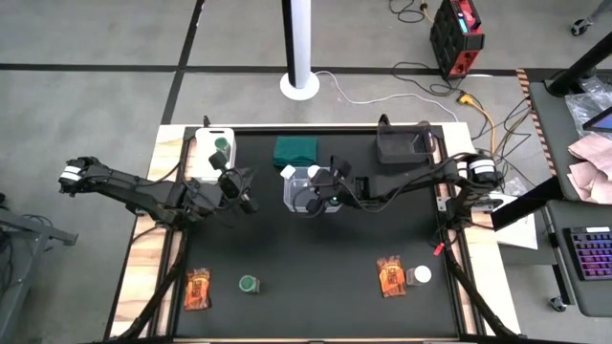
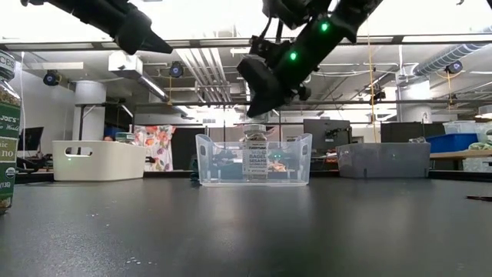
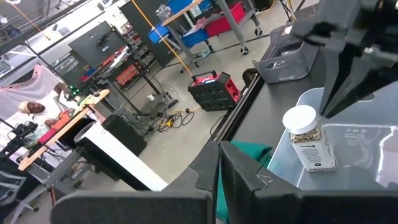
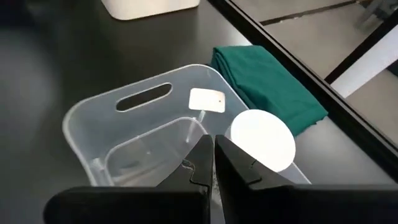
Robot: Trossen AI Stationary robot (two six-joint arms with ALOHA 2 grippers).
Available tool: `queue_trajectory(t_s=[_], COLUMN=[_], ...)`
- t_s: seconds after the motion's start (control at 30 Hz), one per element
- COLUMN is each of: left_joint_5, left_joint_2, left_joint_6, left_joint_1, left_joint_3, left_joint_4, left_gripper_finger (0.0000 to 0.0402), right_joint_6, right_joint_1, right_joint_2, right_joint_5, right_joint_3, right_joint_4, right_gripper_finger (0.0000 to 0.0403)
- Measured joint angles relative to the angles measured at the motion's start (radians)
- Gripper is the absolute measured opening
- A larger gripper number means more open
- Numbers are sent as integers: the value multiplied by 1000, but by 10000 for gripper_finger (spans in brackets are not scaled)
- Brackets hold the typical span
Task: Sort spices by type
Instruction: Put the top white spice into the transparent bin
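Right gripper (image 1: 314,199) is hanging with its fingers pressed together and empty, just above the white-lidded jar (image 2: 255,154) that is standing upright inside the clear bin (image 2: 301,163) at mid-table. We are judging that this jar is already placed, so the step in hand is lifting straight up and clear of the lid (image 4: 262,140) without nudging it, then spreading the fingers before reaching for the next spice.

Left gripper (image 1: 245,198) is waiting just left of the bin, also clenched and holding nothing.

Near the front edge of the table (image 1: 316,258) we are seeing what is left: an orange packet (image 1: 198,288) beside a green-lidded jar (image 1: 249,284) on the left, and a second orange packet (image 1: 389,275) next to another white-lidded jar (image 1: 419,275) on the right. One green lid (image 1: 221,143) is showing in the white bin (image 1: 205,141) at the back left.

A folded green cloth (image 4: 267,81) is lying just behind the clear bin, and a dark bin (image 1: 402,143) is sitting at the back right; neither is blocking a path to the front row. The two arms are close together over the middle, so we are watching for a clash there.
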Motion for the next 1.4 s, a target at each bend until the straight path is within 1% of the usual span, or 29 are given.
queue_trajectory(t_s=[0.17, 0.23, 0.3, 0.37, 0.43, 0.6, 0.73, 0.97, 1.4], left_joint_5=[0, 0, 0, 0, 0, 0, 0, 0, 0], left_joint_2=[0, 0, 0, 0, 0, 0, 0, 0, 0], left_joint_6=[-3, -3, -4, -4, -4, -4, -7, -7, -7], left_joint_1=[0, 0, 0, 0, 0, 0, 0, 0, 0], left_joint_3=[0, 0, 0, 0, 0, 0, 0, 0, 0], left_joint_4=[-7, -8, -8, -8, -8, -7, -7, -8, -8], left_gripper_finger=[0, 0, 0, 0, 0, 0, 0, 0, 0], right_joint_6=[134, 195, 267, 322, 344, 358, 355, 350, 323], right_joint_1=[-5, -8, -15, -31, -52, -96, -119, -126, -124], right_joint_2=[-27, -33, -37, -37, -34, -17, -4, 28, 29], right_joint_5=[63, 69, 50, -3, -48, -71, -117, -146, -168], right_joint_3=[38, 40, 40, 35, 26, 24, 24, 26, 30], right_joint_4=[-218, -281, -332, -359, -354, -343, -309, -263, -212], right_gripper_finger=[9, 9, 9, 9, 9, 9, 9, 9, 9])
